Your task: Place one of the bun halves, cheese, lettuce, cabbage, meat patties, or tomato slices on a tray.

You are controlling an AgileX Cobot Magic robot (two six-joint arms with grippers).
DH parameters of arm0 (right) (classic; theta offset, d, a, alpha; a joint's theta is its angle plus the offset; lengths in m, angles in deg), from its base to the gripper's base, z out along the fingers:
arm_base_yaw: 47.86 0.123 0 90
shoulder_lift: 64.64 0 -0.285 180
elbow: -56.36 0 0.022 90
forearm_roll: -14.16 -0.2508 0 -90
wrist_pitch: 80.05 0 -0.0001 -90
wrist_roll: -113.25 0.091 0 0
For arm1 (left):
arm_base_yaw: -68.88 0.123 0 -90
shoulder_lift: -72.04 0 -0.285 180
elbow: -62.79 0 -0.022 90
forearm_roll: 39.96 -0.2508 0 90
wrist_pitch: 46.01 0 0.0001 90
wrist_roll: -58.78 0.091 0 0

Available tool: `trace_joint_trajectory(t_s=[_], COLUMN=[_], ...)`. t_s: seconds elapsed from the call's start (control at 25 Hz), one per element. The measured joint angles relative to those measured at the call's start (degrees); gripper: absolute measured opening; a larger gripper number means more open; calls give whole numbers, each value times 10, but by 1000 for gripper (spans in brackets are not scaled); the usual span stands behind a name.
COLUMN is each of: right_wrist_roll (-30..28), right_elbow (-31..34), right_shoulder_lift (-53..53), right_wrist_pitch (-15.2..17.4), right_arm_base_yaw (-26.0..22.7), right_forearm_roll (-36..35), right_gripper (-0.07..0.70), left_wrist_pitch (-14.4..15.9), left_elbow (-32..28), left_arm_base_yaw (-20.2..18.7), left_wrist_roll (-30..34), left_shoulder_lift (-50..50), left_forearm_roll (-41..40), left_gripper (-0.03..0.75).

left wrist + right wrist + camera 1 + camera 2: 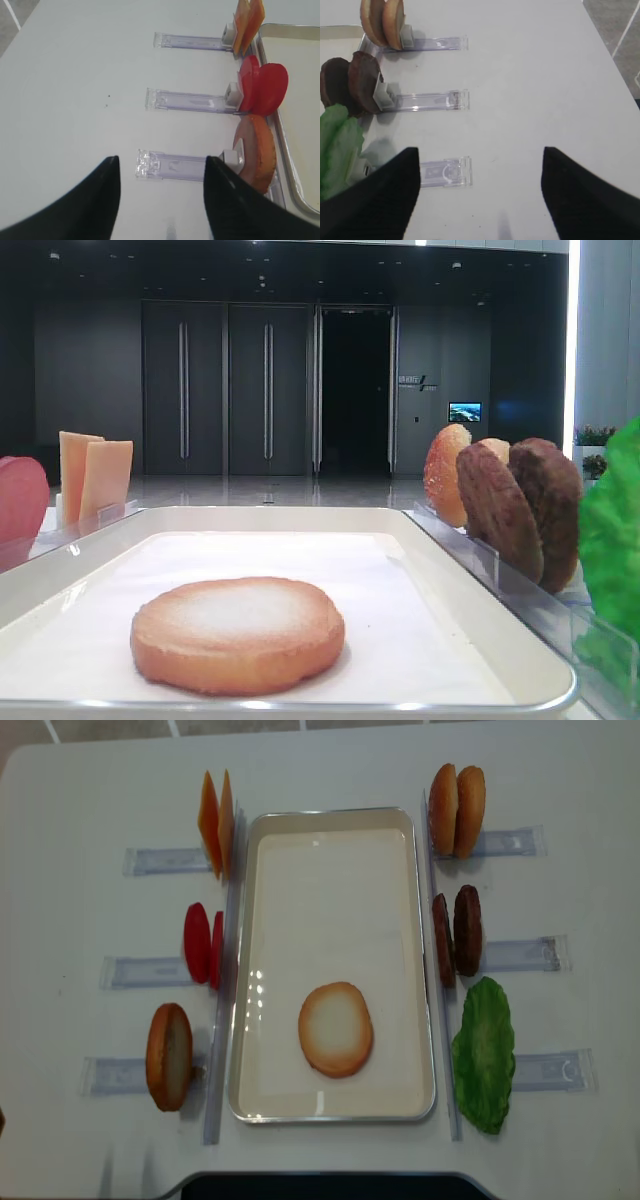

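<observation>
bun half (335,1029) lay flat on tray (330,823) | left tool (162,200) released, empty, above desk (75,75), well apart | right tool (480,192) released

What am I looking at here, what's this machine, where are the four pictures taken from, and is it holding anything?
A two-armed robot builds a burger. Two pictures look at the table, one low at tray level, one from above; two come from cameras on the wrists. The left gripper and right gripper appear as dark fingers, both open and empty. One bun half lies flat on the white tray. Standing in clear racks beside it: cheese, tomato slices, meat patties, lettuce and more buns.
</observation>
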State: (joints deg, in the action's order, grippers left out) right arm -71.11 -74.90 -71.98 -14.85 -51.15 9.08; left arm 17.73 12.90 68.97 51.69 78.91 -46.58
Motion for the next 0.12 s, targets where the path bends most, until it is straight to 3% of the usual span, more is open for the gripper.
trace_joint_trajectory(t_s=[0.12], right_wrist_roll=[0], right_elbow=[0], right_shoulder_lift=[0], right_wrist_pitch=[0], right_arm_base_yaw=[0], right_forearm_roll=[0], right_gripper=[514], left_wrist_pitch=[0], left_elbow=[0], left_arm_base_yaw=[0], left_wrist_roll=[0], left_shoulder_lift=[0], left_forearm_roll=[0], left_gripper=[408])
